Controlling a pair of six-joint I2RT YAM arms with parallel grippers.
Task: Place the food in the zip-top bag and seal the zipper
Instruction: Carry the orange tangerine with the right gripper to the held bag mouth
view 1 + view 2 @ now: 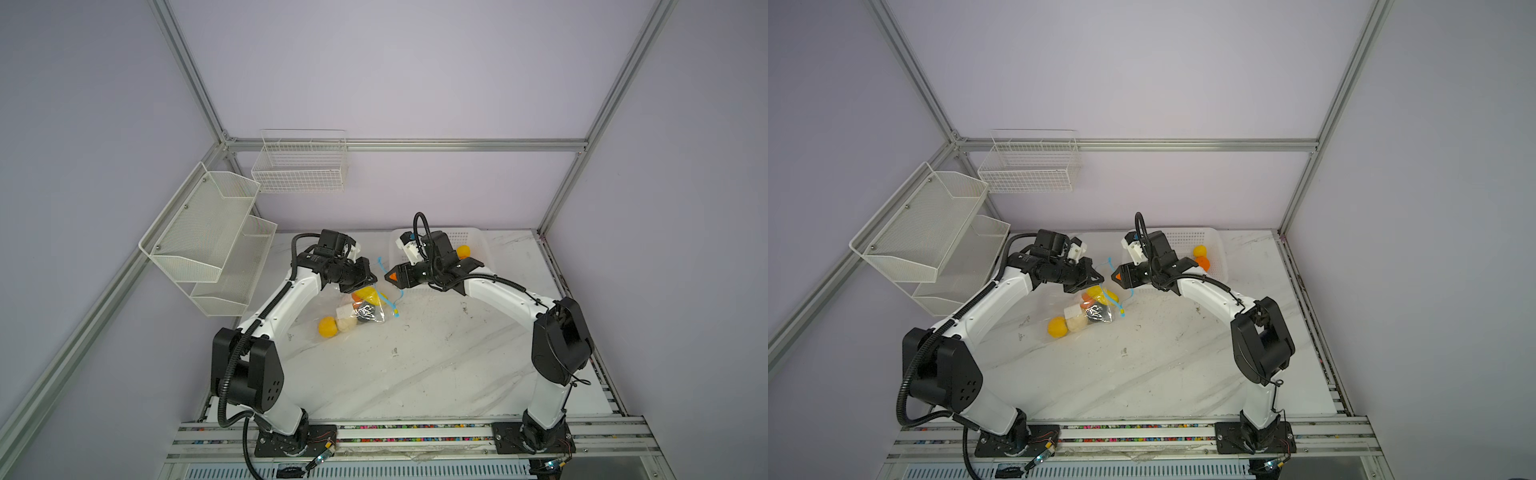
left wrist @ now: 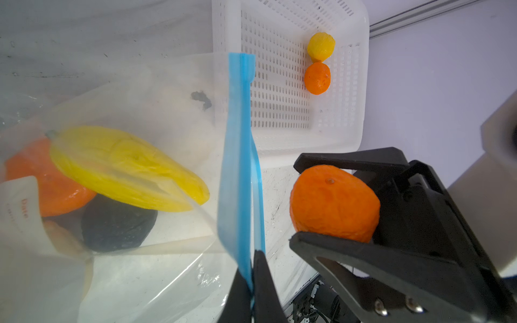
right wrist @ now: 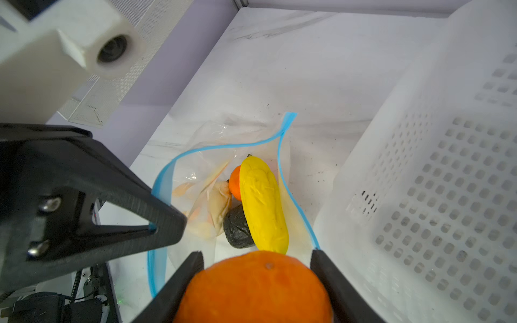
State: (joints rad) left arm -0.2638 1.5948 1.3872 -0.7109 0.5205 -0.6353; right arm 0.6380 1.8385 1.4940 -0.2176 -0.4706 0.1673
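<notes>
Over marbled tabletop (image 1: pixel 436 365), mid-loading: pinching zipper (image 2: pixel 237 167) in tight-closed left gripper (image 2: pixel 253 260) to hold zip-top bag (image 3: pixel 201 173) agape, clamping orange ball (image 2: pixel 334 202) in right gripper (image 3: pixel 256 257) beside its mouth, next likely easing inside, then letting go.

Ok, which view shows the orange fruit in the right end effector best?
The left wrist view: the orange fruit sits almost whole between the right end effector's jaws. The right wrist view crops it at the frame edge; both top views show only a small orange patch.
</notes>
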